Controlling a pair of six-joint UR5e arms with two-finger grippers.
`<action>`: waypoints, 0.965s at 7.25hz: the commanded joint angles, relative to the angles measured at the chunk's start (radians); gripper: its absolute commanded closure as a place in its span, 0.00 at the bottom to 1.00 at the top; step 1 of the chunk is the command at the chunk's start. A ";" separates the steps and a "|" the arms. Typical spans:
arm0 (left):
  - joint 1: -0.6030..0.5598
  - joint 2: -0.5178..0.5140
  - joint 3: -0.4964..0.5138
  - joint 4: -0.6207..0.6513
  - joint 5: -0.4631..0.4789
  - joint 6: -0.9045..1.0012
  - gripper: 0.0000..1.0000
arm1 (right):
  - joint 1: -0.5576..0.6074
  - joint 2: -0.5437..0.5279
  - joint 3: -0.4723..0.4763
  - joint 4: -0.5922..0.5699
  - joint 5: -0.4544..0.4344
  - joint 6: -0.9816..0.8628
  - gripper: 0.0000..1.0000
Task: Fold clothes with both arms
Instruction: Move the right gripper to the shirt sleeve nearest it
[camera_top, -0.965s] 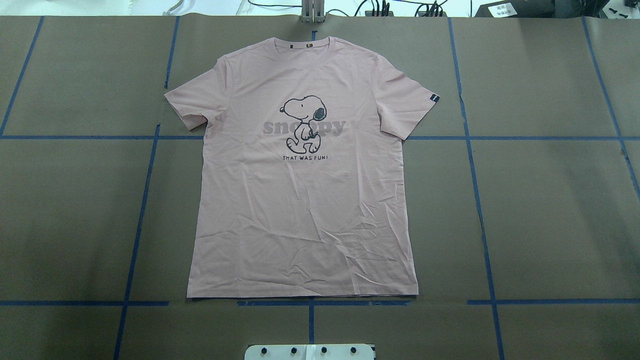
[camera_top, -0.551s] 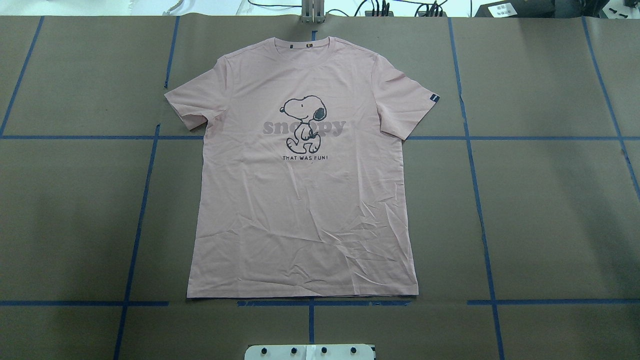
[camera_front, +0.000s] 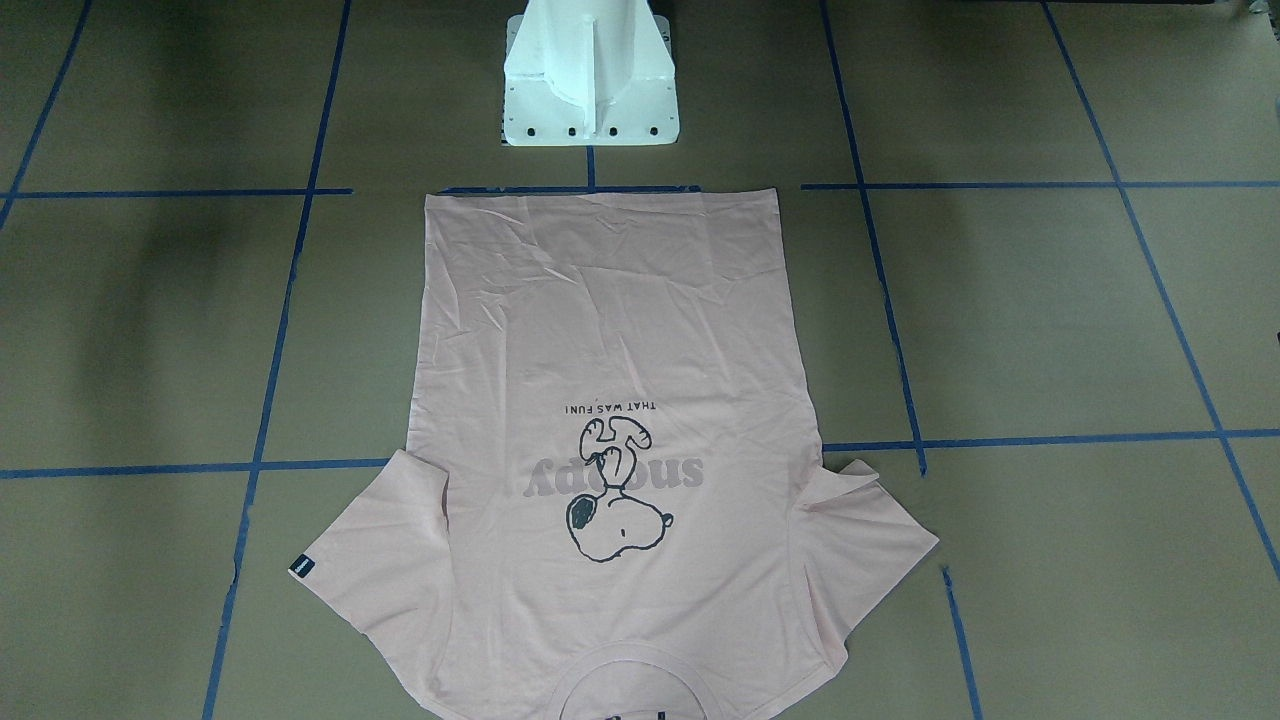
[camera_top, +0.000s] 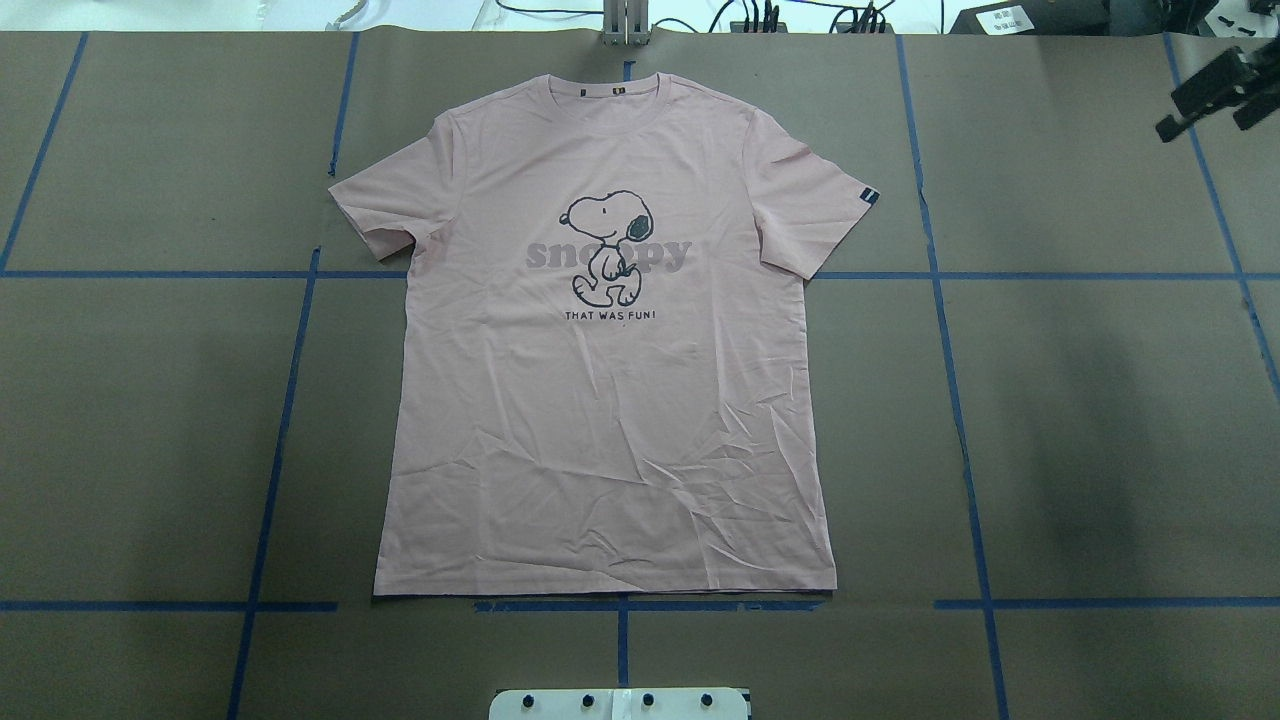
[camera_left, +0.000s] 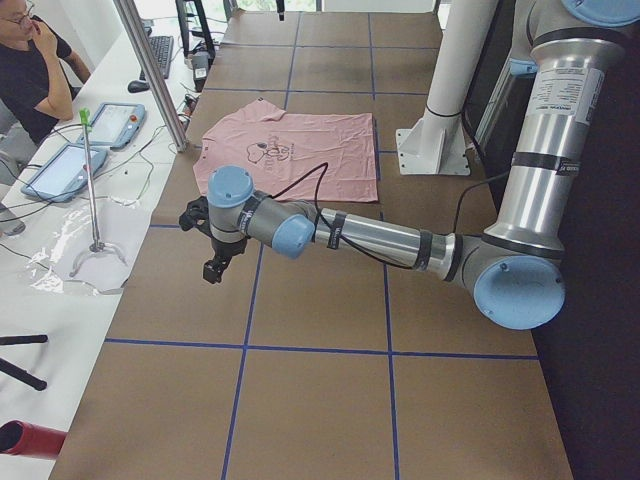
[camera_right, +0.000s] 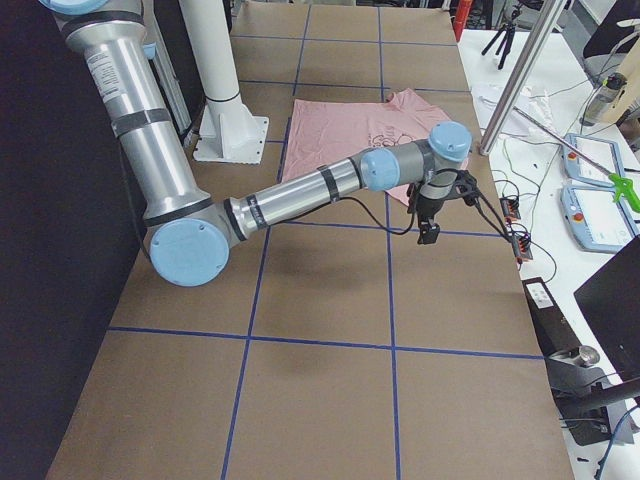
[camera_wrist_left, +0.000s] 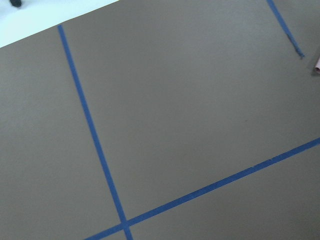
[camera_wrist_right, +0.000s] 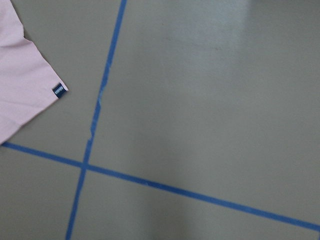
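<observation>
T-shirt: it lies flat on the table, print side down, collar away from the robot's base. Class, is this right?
No. The T-shirt lies flat on the table, print side up, collar away from the robot's base; the overhead exterior view shows the cartoon dog.

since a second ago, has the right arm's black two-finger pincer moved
Yes. The black right pincer has come in at the overhead view's upper right edge, over the blue tape line there; earlier it was out of view.
</observation>
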 joint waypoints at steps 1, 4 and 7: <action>0.084 -0.041 0.026 -0.051 0.007 -0.030 0.00 | -0.157 0.079 -0.187 0.432 -0.075 0.395 0.00; 0.176 -0.101 0.051 -0.067 0.048 -0.204 0.00 | -0.363 0.183 -0.394 0.662 -0.322 0.638 0.00; 0.176 -0.106 0.049 -0.083 0.049 -0.211 0.00 | -0.423 0.232 -0.490 0.664 -0.401 0.654 0.03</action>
